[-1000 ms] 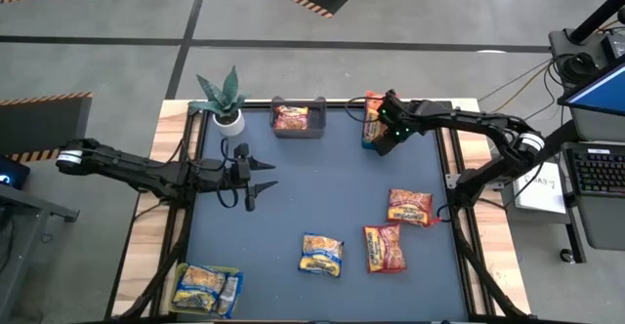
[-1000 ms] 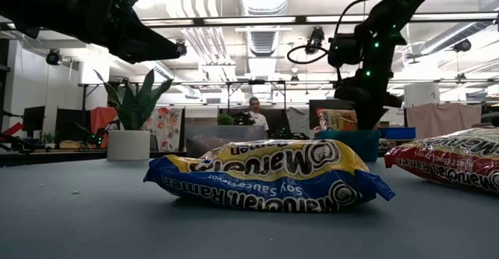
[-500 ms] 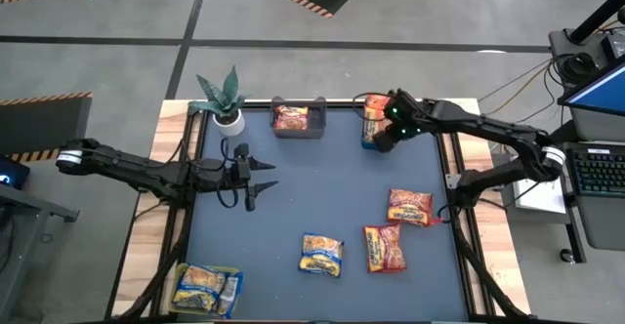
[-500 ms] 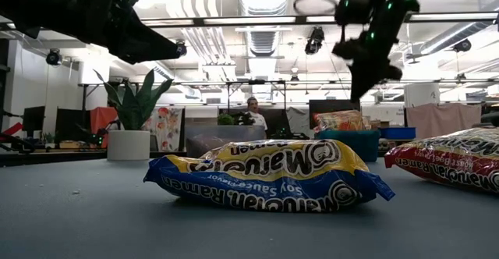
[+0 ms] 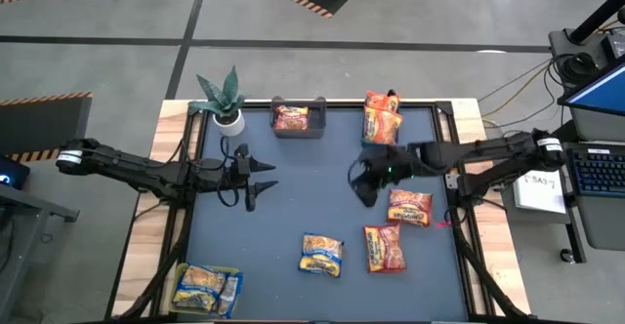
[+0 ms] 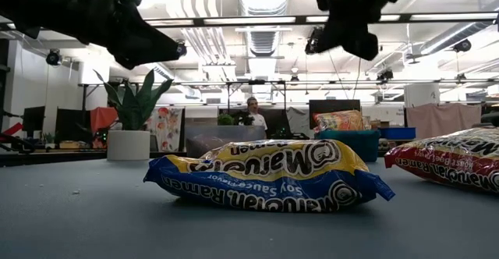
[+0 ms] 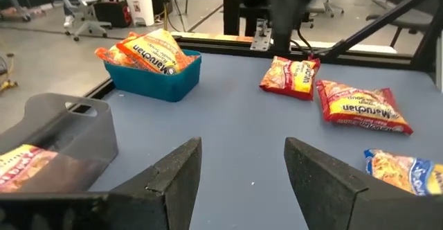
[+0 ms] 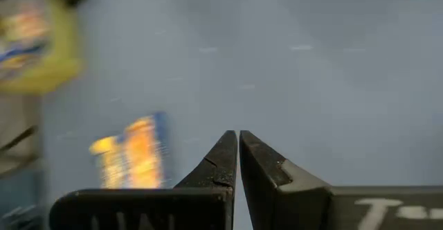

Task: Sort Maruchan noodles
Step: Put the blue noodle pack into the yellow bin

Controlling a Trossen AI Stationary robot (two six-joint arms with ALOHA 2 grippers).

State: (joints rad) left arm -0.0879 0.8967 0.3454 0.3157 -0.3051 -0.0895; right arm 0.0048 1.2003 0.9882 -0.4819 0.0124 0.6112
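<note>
Right gripper (image 5: 363,189) now swung away from the teal bin (image 7: 154,76) at 1 o'clock toward table centre, fingers pressed together, empty. Orange packet (image 5: 382,121) left in that bin, so one drop done. Still loose: two red packets (image 5: 409,207) at 4 o'clock, a yellow packet (image 5: 321,254) at 6. Left gripper (image 5: 262,177) waiting at 9 o'clock, spread.

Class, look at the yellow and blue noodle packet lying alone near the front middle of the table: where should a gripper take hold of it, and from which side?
The yellow and blue packet lies flat, puffed in the middle, with thin crimped ends. Probably best to come straight down from above and pinch across its narrow width at mid-body; the table around it is bare, and the right gripper, now shut, is nearest.
</note>
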